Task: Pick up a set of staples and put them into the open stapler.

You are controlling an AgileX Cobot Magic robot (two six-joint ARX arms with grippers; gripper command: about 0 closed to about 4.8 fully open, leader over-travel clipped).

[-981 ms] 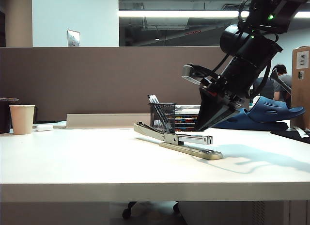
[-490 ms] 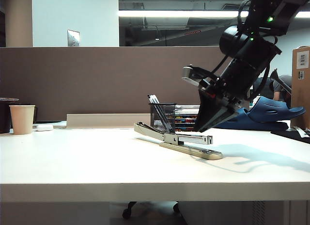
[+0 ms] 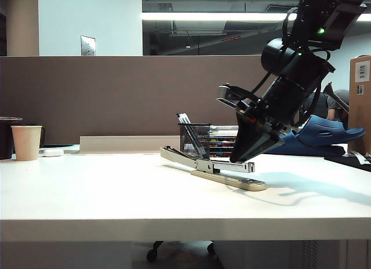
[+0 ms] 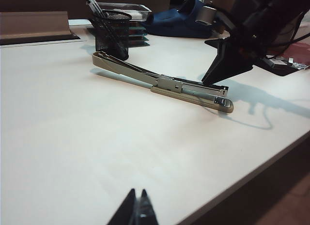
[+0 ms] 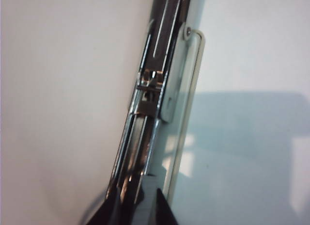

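Looks like the loading step, approx. mid-to-late in the task (judging only from how things lie). Found the long, slim beige stapler with silver metal magazine rail (image 3: 214, 167) lying open on the white table (image 3: 87, 188), just in front of the black mesh pen cup (image 3: 194, 138), top arm hinged back and rail exposed. Found the right gripper (image 3: 236, 159), black w/ wedge-shaped fingers, angled down w/ tips right at the rail near the front end of the stapler (image 4: 164, 82); same read from the left wrist cam, tips of the right gripper (image 4: 209, 82) just above or touching the rail, can't tell which. From the right wrist cam, looking straight along the stapler (image 5: 155, 89) w/ the right gripper (image 5: 135, 205) set narrow, fingers just either side of the channel. Can't make out the set of staples, a tiny grey metal strip, anywhere: none seen loose on the table, none clearly in the rail, and can't tell if pinched between those fingers. So, pickup prob. done, insertion not confirmed. Left to do: seat the strip in the channel, let go, back off. Noted the left gripper (image 4: 137, 210) low over bare table, well apart from the stapler, tips together, holding nothing.
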